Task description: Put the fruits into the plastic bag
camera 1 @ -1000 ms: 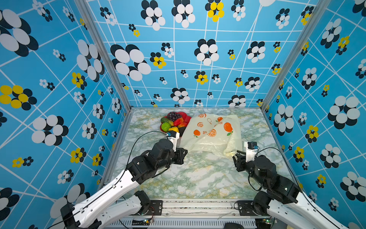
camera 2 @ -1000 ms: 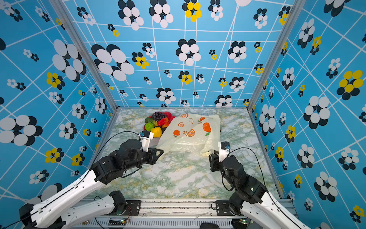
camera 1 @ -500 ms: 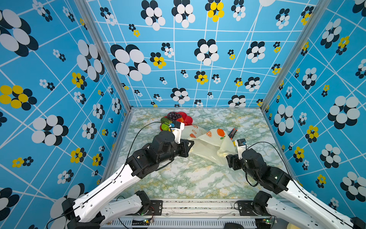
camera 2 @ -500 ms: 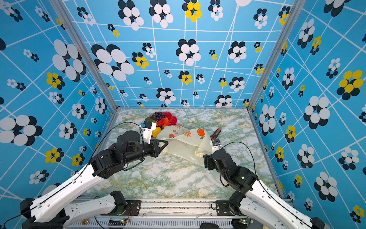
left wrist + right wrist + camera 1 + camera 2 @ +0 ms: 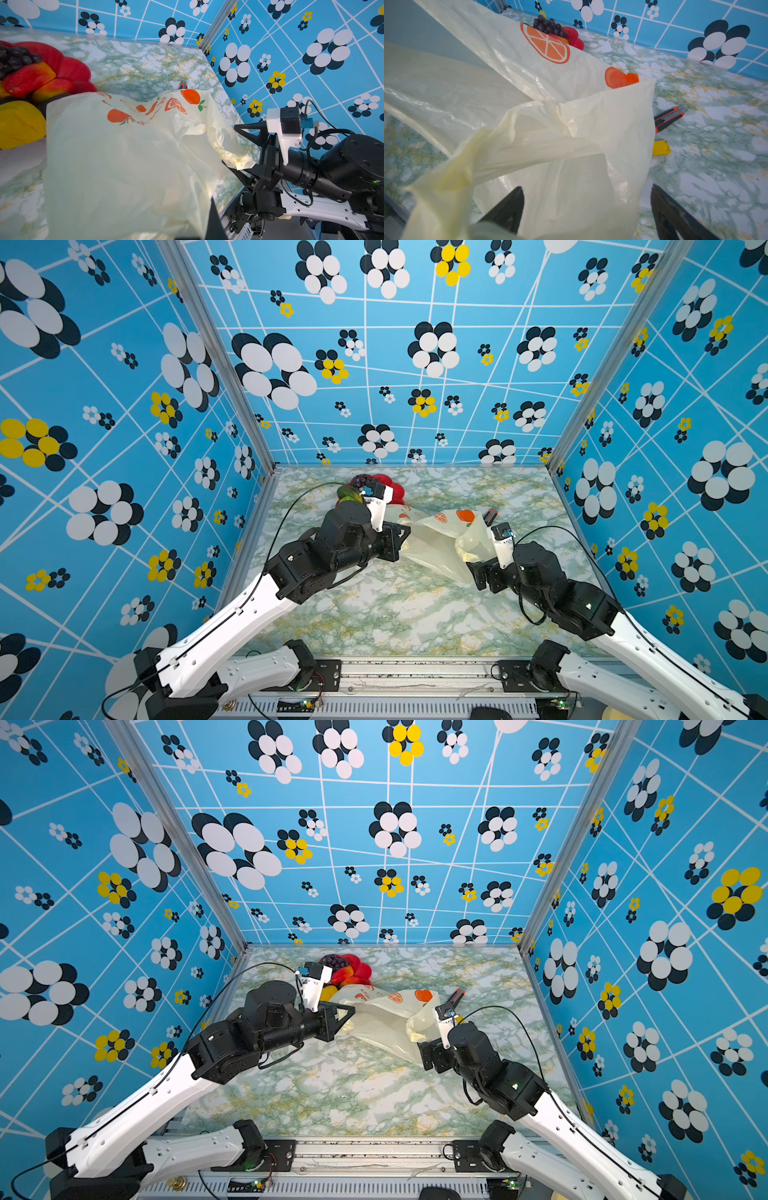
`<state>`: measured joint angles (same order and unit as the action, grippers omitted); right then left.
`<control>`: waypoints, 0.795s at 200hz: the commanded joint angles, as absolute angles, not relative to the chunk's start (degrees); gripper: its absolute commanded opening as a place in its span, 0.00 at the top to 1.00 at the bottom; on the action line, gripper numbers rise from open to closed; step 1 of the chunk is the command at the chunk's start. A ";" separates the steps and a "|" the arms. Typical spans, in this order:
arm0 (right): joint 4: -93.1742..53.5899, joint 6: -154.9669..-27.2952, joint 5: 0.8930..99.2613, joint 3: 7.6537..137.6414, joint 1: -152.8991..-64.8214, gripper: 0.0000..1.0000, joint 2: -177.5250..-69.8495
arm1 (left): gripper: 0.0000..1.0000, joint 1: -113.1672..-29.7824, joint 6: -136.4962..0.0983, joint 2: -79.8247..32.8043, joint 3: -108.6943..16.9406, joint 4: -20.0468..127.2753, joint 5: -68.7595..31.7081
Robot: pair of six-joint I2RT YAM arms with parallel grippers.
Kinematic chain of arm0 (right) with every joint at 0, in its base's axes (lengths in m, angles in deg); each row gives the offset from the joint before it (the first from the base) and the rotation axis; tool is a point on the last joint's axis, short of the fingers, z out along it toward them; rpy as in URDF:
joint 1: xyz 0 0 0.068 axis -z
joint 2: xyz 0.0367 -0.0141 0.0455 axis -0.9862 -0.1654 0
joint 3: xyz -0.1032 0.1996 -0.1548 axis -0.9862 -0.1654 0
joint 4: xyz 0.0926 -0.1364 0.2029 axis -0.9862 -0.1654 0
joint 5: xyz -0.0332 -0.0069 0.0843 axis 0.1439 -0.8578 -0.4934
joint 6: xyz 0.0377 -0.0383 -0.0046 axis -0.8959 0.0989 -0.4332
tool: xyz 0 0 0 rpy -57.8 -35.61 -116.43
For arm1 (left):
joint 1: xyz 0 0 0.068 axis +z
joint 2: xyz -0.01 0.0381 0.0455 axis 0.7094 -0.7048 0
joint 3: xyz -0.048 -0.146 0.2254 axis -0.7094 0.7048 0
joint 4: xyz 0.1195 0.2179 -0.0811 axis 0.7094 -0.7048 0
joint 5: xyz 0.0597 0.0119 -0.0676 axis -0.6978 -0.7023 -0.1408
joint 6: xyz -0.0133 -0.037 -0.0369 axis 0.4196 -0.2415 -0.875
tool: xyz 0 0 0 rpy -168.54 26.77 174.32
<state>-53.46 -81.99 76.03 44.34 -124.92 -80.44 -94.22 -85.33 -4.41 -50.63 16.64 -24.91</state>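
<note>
Right wrist view: plastic bag (image 5: pixel 529 116) drapes across the spread right gripper (image 5: pixel 586 187).

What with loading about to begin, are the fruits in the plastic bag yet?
Out: the fruits lie piled on the red plate beside the plastic bag.
</note>
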 commanded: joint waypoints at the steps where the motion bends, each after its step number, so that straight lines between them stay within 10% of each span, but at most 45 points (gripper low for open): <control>1: -53.06 -77.88 74.00 48.42 -124.78 0.04 -81.36 | 1.00 -93.07 -80.65 -6.07 -56.19 11.14 -25.87; 68: -56.18 -86.36 92.50 52.27 -124.75 0.11 -74.16 | 1.00 -88.71 -80.29 -6.14 -55.89 11.00 -23.92; 159: -65.63 -86.74 76.48 61.07 -124.76 0.01 -84.93 | 1.00 -87.77 -80.16 -7.24 -58.09 11.22 -21.54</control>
<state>-60.80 -85.70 76.58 59.77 -124.92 -83.65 -88.25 -81.33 -7.32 -56.16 11.57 -22.66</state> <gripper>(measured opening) 0.994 0.046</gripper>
